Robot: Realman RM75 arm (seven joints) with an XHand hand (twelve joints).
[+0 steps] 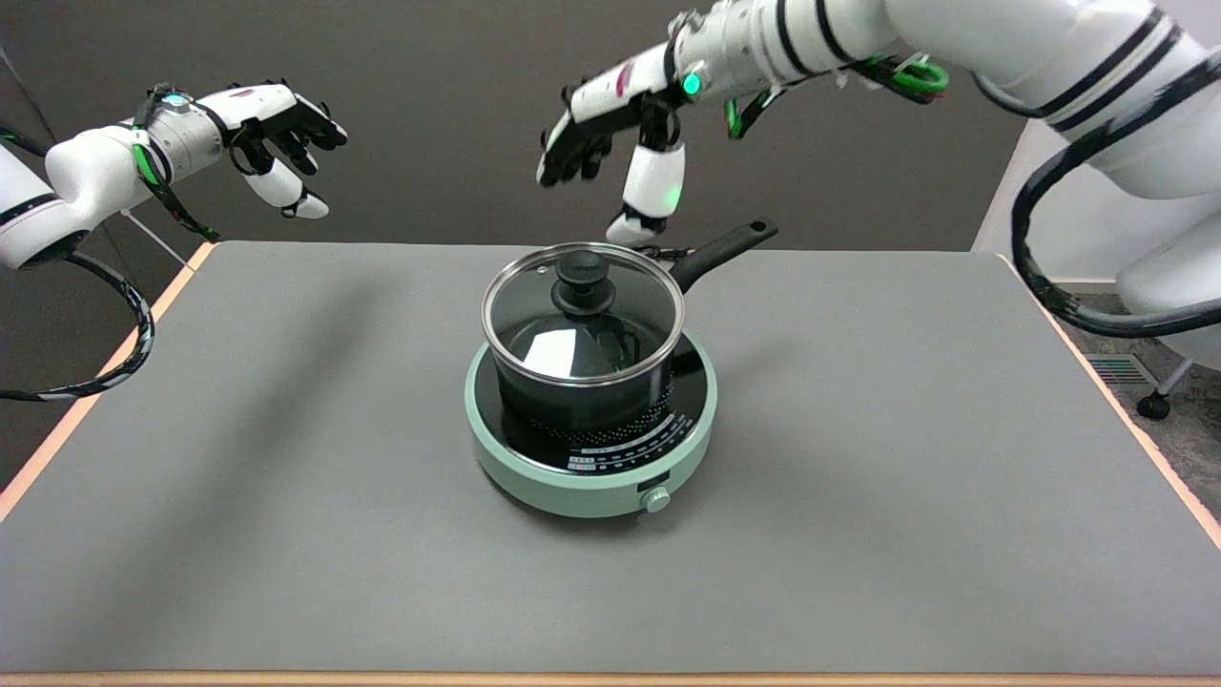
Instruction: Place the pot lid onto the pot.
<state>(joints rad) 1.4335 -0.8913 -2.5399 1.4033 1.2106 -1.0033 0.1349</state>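
**potwatcher:** Fingers [572, 143] on the right hand [610, 153] are spread and holding nothing, thumb hanging down on its own toward the back of the pot. Hand is up in the air, clear of everything as far as I can see.

**lidguy:** so where's the lid then?

**potwatcher:** Glass pot lid [582, 315] is sitting on the pot [591, 391] already. Rim looks seated all the way round and level, black knob [584, 279] pointing up. The pot stands on a round green hot plate [591, 458] in the middle of the grey table [906, 477].

**lidguy:** ok so which way is the lid from the hand, if it had to go back in?

**potwatcher:** Straight down and a touch toward the camera. The knob is below the palm and slightly nearer us. The pot's handle [725, 250] runs off to the back right, so the long axis goes diagonally away, and the thumb tip hangs near where the handle meets the pot. Can't tell whether it's touching or just beside it.

**lidguy:** left hand any closer?

**potwatcher:** Nope, that one's way off at the upper left, well apart from the pot. Right hand is by far the nearer. My read is the placing is basically done, and all that's left is pulling the arm clear without clipping the handle.
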